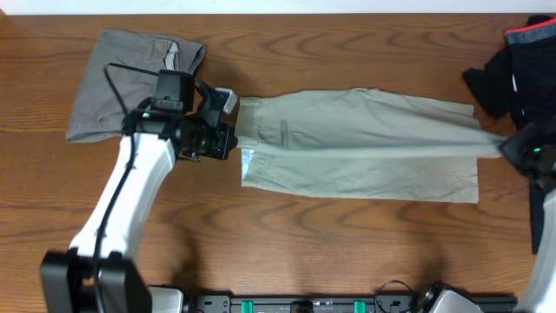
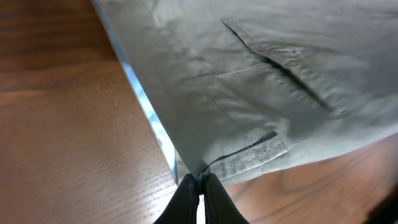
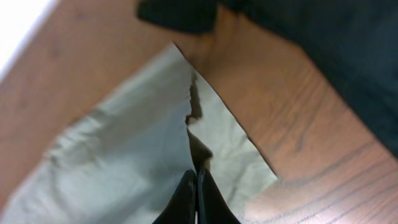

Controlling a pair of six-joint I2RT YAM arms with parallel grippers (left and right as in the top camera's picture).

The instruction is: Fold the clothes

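Khaki-green trousers (image 1: 365, 143) hang partly lifted between both claws over the centre of the wooden counter (image 1: 347, 252), waistband left, legs stretched right. Left claw (image 2: 199, 186) clenched on the waistband edge, right claw (image 3: 196, 186) clenched on the leg hem at far right. Grey shorts (image 1: 130, 83) lie upper left, dark garments (image 1: 512, 61) upper right

We see a brown wooden table (image 1: 347, 252) with dark wavy grain, extending to all sides of the left fingers (image 2: 183, 202) and right fingers (image 3: 183, 202). Beyond its far edge, well apart from both, runs a bright white strip (image 1: 261, 5); we cannot tell wall from floor. Lighting is even.
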